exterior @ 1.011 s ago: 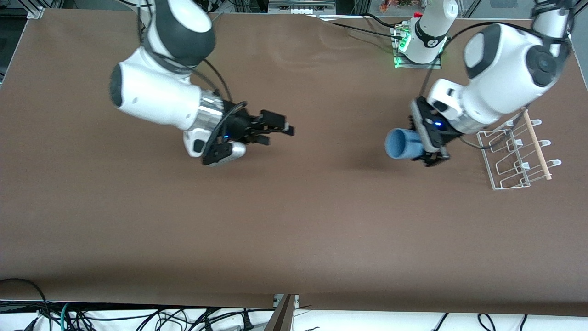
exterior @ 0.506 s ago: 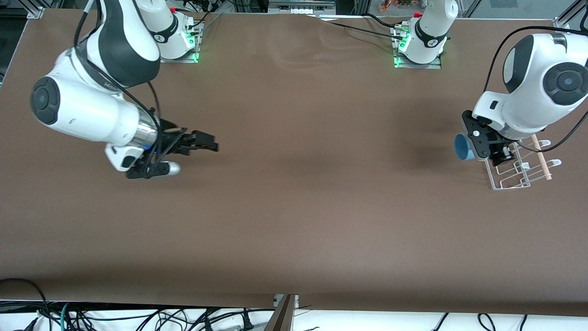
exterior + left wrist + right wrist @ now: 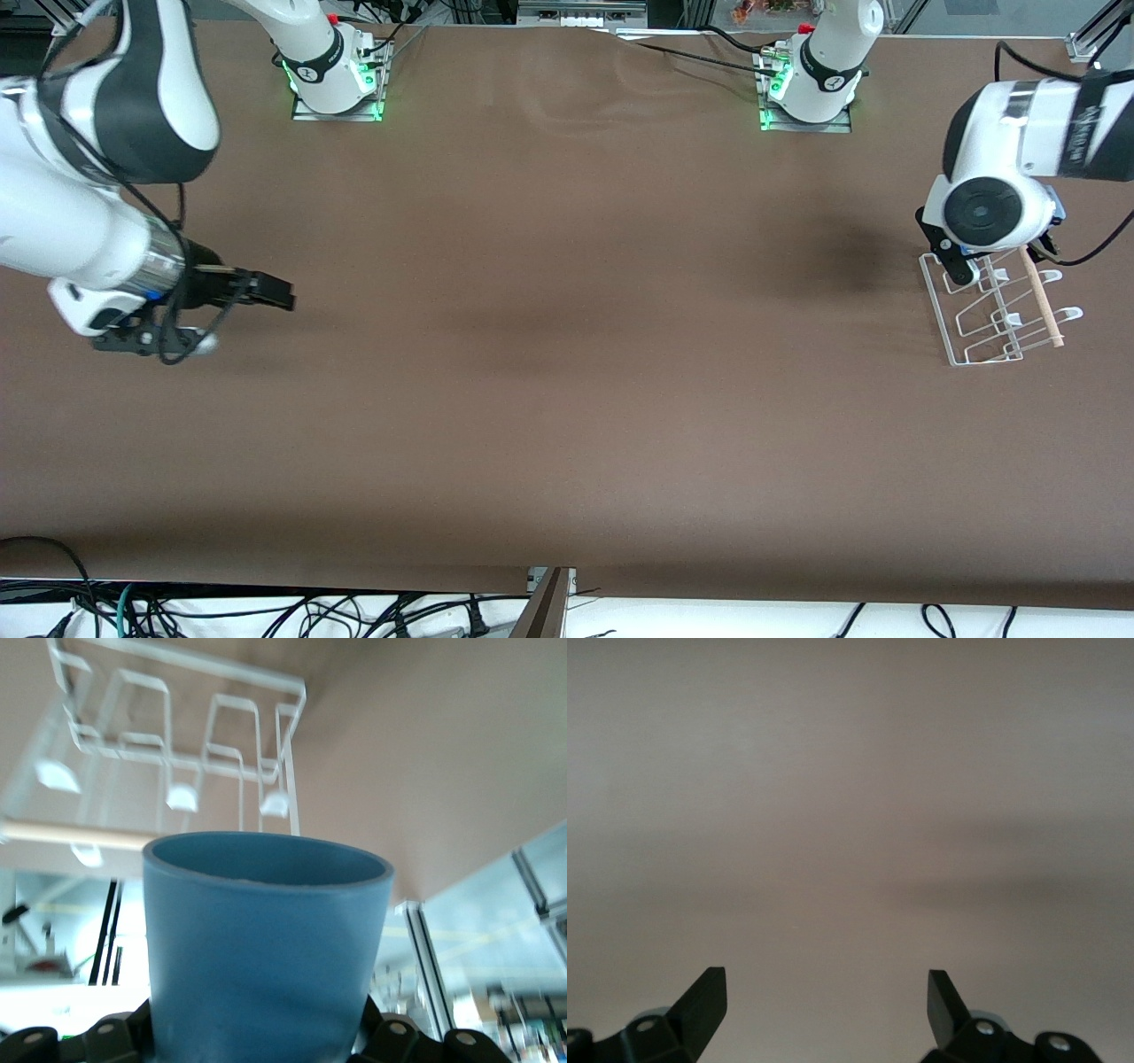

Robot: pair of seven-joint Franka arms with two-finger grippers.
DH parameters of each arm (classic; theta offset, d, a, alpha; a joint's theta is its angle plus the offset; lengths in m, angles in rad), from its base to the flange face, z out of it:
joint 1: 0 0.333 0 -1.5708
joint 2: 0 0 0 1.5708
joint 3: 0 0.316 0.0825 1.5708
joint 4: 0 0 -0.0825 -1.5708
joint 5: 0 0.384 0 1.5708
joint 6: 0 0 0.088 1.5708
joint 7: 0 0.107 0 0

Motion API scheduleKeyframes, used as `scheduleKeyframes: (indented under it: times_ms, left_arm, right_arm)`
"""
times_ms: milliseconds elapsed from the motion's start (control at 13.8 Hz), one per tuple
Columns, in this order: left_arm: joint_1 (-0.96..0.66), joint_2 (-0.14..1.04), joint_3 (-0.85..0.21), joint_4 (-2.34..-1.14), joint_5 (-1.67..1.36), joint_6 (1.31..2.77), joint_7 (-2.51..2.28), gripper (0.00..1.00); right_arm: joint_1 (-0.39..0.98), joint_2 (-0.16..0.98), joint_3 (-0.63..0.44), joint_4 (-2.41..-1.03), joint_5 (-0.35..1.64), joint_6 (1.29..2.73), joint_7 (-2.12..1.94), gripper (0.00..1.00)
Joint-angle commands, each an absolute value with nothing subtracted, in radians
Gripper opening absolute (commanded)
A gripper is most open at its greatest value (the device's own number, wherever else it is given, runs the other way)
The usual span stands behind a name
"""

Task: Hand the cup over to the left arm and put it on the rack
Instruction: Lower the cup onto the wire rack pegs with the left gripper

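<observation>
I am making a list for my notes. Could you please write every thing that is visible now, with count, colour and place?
cup: one, light blue, held in the left gripper, over the rack
rack: one, white wire with a wooden rod, on the table at the left arm's end
table: one, brown
cables: several, black, under the table edge nearest the front camera
left gripper: shut on the cup, over the rack
right gripper: open, holds nothing, over the table at the right arm's end
</observation>
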State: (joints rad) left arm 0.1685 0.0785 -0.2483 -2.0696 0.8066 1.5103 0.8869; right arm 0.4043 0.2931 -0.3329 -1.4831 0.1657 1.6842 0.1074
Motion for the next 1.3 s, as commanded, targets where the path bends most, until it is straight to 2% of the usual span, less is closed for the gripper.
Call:
scheduleKeyframes:
  times_ms: [0,144,289,578,722,1228]
  left_arm:
    - [0.155,0.060,-0.255,-2.204,0.981,1.500,0.847,0.00]
    - [0.144,0.058,-0.259,-2.288,1.090,1.499,0.838,0.00]
    - [0.141,0.052,-0.264,-2.362,1.237,1.508,0.781,0.00]
    - [0.140,0.078,-0.265,-2.460,1.387,1.528,0.617,0.00]
    - [0.140,0.092,-0.265,-2.479,1.396,1.529,0.571,0.00]
    - [0.141,0.189,-0.264,-2.487,1.474,1.531,0.450,0.00]
  right_arm:
    - [0.338,0.233,-0.289,-1.471,0.048,1.594,0.072,1.00]
    - [0.214,0.177,-0.142,-1.486,-0.099,1.582,0.040,1.00]
    - [0.108,0.115,-0.052,-1.540,-0.097,1.580,0.054,1.00]
    - [-0.017,-0.021,-0.040,-1.727,0.014,1.673,0.040,1.00]
    - [-0.018,-0.057,-0.038,-1.782,0.003,1.675,0.040,1.00]
    - [0.021,-0.015,-0.037,-1.736,-0.060,1.622,0.028,1.00]
